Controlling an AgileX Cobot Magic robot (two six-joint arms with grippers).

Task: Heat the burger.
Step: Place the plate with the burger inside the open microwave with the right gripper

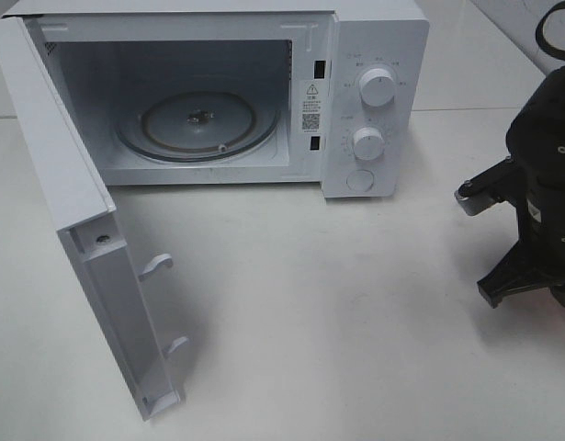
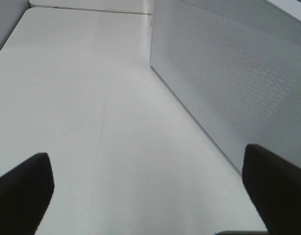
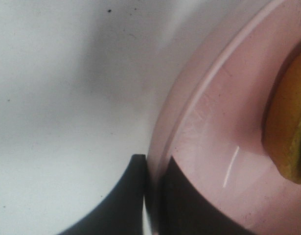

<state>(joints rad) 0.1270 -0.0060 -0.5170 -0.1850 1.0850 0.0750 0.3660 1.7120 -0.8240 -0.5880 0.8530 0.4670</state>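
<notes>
Two tools: right tool (image 3: 154, 161) clamps plate (image 3: 209, 122) rim, likely so burger (image 3: 287, 127) rides untouched. Idle left tool (image 2: 148, 190) gapes empty; microwave (image 1: 392, 55) stands open.

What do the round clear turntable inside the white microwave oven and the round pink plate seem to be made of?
Round clear turntable: probably glass, glossy; it is see-through, with shining rings. Round pink plate: perhaps glazed ceramic or hard plastic; smooth, with a bright highlight streak.
</notes>
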